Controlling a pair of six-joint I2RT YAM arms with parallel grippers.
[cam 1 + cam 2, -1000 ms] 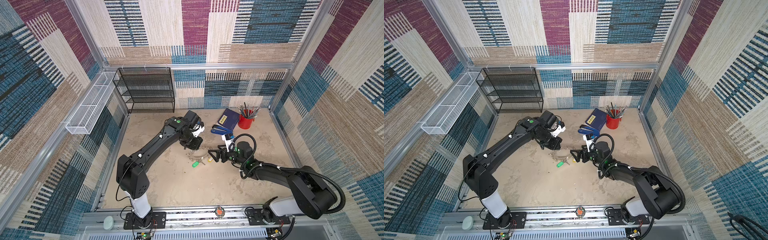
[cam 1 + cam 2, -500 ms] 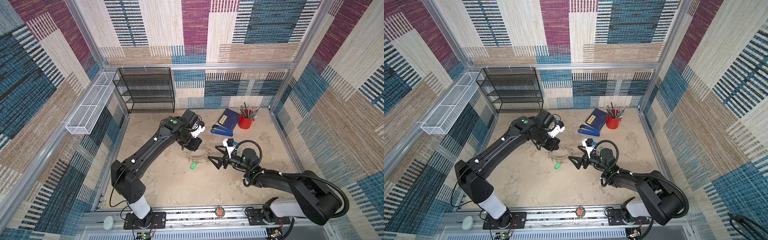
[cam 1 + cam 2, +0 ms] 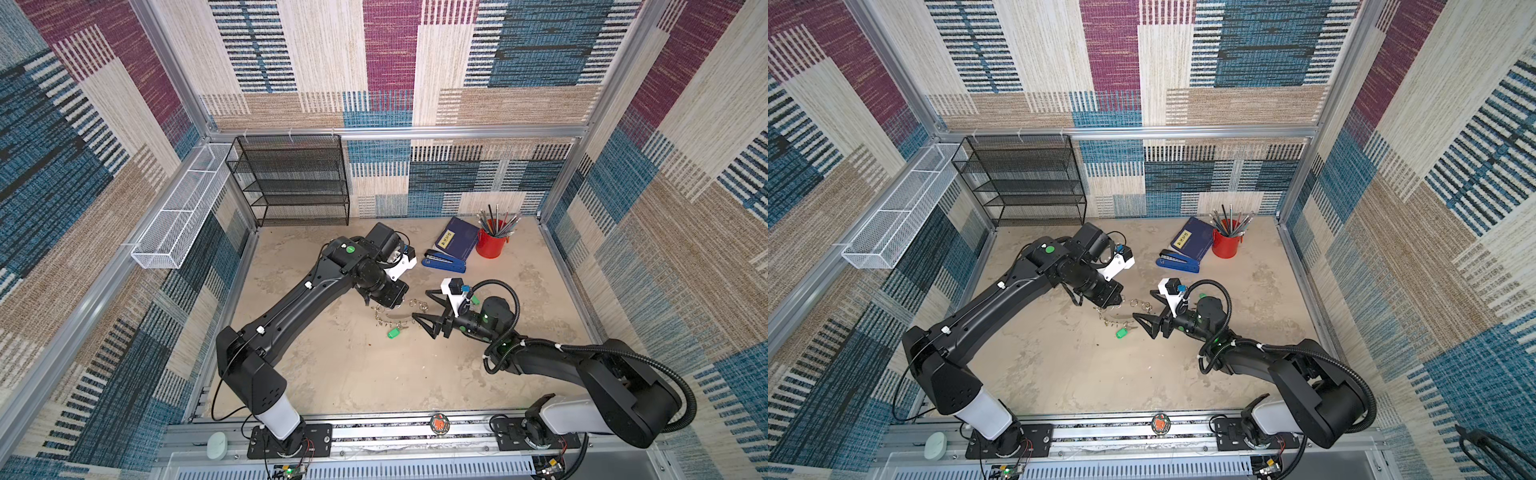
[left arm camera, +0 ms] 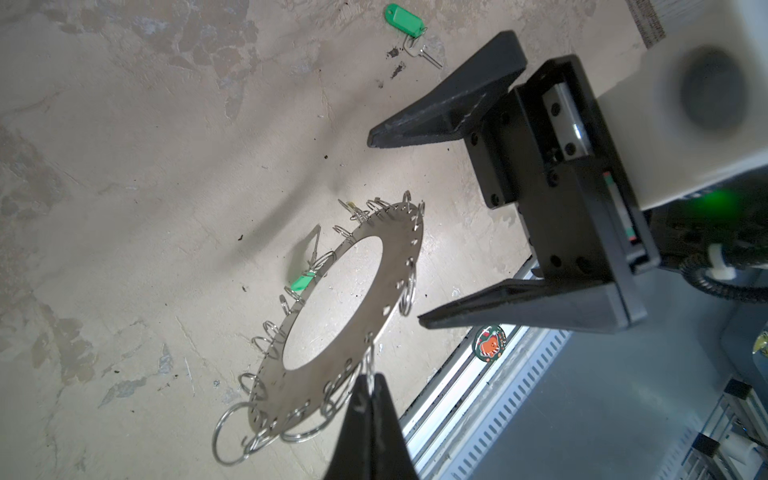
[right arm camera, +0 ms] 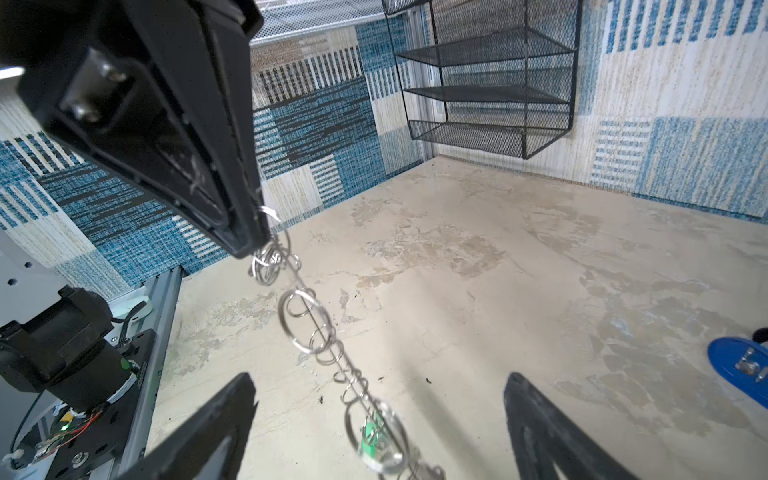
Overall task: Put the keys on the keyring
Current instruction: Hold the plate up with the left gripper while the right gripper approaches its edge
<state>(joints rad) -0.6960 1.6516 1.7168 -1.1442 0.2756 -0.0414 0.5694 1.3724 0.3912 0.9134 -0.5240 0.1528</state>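
Note:
The keyring, a flat grey disc with split rings round its rim, hangs tilted above the table. My left gripper is shut on one of those rings. In both top views the keyring shows mid-table. A green-tagged key hangs at its low rim. Another green-tagged key lies loose on the table. My right gripper stands open just right of the keyring, one finger either side of its edge, touching nothing.
A blue stapler, a navy book and a red cup of pens stand at the back right. A black mesh shelf is at the back, a white wire basket on the left wall.
The left gripper has carried the keyring slightly toward the front. The right gripper has stayed near the keyring's right edge, still open.

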